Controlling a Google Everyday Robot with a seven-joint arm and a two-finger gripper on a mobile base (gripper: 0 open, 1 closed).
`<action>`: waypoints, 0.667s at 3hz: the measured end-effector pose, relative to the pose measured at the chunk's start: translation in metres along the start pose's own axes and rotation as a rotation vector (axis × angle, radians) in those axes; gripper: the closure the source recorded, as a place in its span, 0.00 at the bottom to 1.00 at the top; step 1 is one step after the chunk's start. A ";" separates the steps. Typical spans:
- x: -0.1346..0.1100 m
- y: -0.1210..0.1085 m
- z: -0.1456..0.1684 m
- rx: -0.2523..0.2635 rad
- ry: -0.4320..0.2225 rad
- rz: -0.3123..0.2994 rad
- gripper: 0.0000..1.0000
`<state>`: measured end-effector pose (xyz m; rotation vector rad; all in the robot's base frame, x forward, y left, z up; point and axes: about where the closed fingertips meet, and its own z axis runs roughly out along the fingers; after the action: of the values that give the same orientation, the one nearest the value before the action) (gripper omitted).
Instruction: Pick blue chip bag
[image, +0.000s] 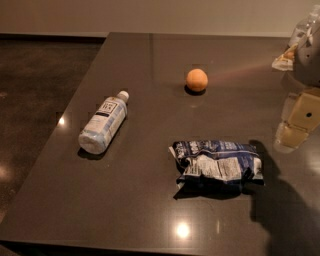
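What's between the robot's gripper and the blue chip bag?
Only bare dark table, as the camera view shows. The gripper hangs at the right edge, just past the blue chip bag.

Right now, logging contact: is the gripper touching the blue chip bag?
Apart: camera view shows bare table between the gripper, at right, and the blue chip bag.

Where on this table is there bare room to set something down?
Bare: the table strip in front of the bottle and blue chip bag, and the gap between them. Crowded: the right side, where the gripper hovers beside the bag.
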<state>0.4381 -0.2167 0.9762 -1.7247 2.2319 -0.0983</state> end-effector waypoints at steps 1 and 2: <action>0.000 0.000 0.000 0.000 0.000 0.000 0.00; -0.002 0.001 0.001 -0.010 -0.005 0.006 0.00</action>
<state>0.4376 -0.2141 0.9757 -1.7208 2.2377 -0.0812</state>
